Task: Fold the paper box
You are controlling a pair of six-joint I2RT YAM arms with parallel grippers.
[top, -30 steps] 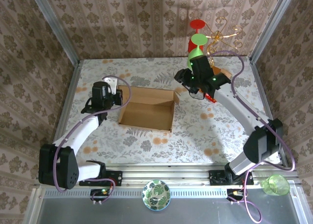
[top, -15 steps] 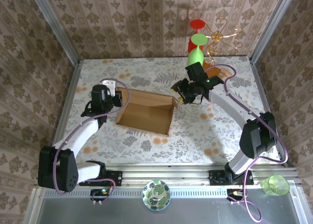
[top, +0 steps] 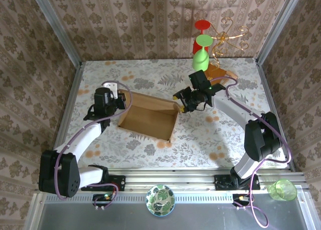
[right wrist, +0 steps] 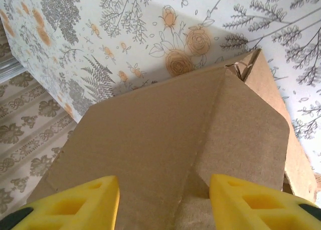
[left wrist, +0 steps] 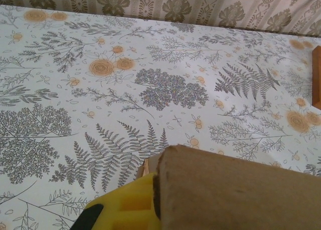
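Floral cloth covers the table (top: 210, 134), and the box (top: 150, 117) sits open-topped near its middle, walls up and slightly skewed.

The left gripper (top: 119, 100) is at the box's far-left corner. In the left wrist view one yellow pad (left wrist: 128, 207) lies flat against the wall of the box (left wrist: 241, 190) and the other pad is hidden behind the card, so I judge it pinched on that wall.

The right gripper (top: 182, 105) is at the box's far-right corner. Seen from the right wrist, its fingers (right wrist: 80, 202) stand wide apart, astride a creased panel of the box (right wrist: 165, 129), and are closing on it.

The step in hand looks like forming the right end: one arm steadies the box while the other works the corner. Next, the right gripper would need to push or nip that panel along its crease and turn it inward. The left must hold firm, or the light box will likely slide or twist on the cloth.
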